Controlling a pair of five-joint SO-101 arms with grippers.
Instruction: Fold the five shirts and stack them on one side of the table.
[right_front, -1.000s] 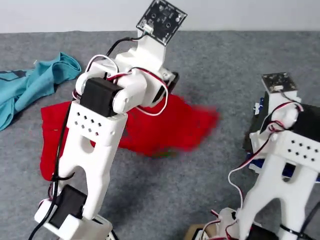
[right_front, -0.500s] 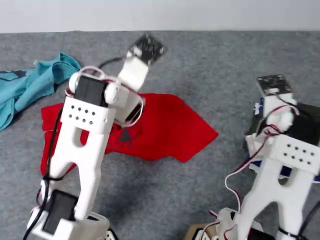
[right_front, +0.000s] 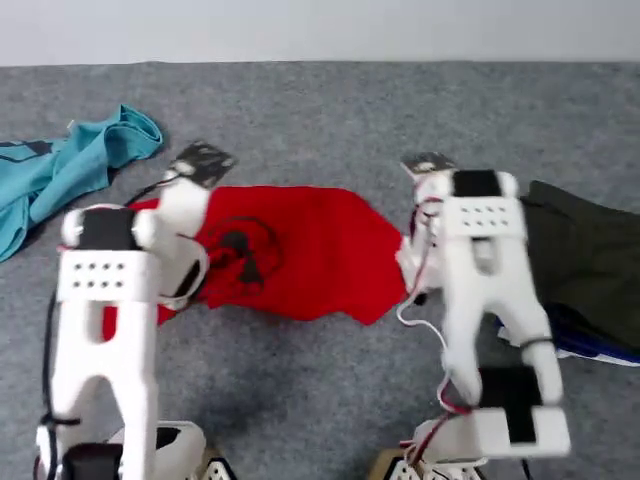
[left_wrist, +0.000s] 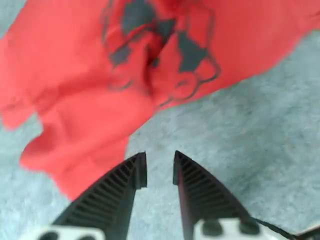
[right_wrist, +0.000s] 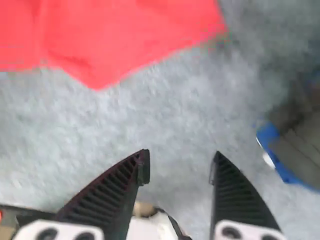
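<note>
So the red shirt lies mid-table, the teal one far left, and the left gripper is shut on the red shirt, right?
No: the left gripper is open and empty, beside the red shirt, as the left wrist view shows. The rest stands.

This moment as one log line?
left gripper open at edge of red printed shirt | right gripper open over grey felt table | teal shirt crumpled

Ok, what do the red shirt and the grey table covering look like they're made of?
Red shirt: soft, matte knit cloth, probably cotton jersey. It lies limp in creases and folds and carries a dark printed graphic.
Table covering: grey felt or short-pile carpet, judging by its fuzzy, speckled surface; which one is unclear.
</note>
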